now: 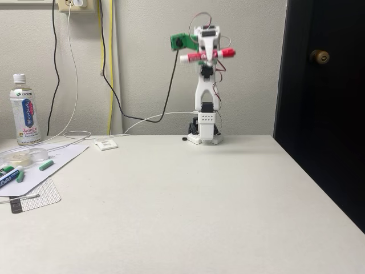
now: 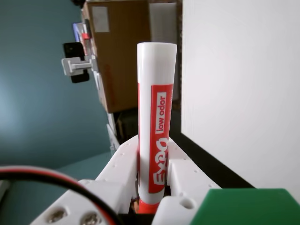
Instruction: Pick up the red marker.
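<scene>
We log the red marker point(image 1: 206, 55) lifted well clear of the tabletop point(image 1: 188, 211), held crosswise at the top of the folded-up arm in the fixed view. In the wrist view the fingers point(image 2: 124, 161) are clenched on the red marker point(image 2: 156, 122), pinching the labelled barrel near its cap end, white end jutting forward. The gripper point(image 1: 206, 57) sits high above the base. The pick looks essentially done. To finish well, we judge: keep the squeeze constant, avoid wrist rolls, since the grip is off-centre and the long free end could lever out. The blue-labelled marker point(image 1: 8, 178) lies far left, untouched.
</scene>
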Tool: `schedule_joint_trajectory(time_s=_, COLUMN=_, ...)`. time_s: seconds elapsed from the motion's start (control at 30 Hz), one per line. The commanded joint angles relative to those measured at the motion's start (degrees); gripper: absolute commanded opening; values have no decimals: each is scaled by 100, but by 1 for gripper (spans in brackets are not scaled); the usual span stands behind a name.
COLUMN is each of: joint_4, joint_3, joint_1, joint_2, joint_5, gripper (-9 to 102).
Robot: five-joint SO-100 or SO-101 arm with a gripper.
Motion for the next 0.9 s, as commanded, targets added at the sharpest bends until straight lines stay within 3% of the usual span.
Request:
schedule_joint_trajectory(time_s=0.0, joint_4=-53, joint_3=193, joint_1=0, joint_2=281, joint_5=-105, gripper=0)
schedule_joint_trajectory(time_s=0.87, joint_4=-949, joint_3=3006, joint_1=299, joint_2=2294, joint_5=-431, gripper=0)
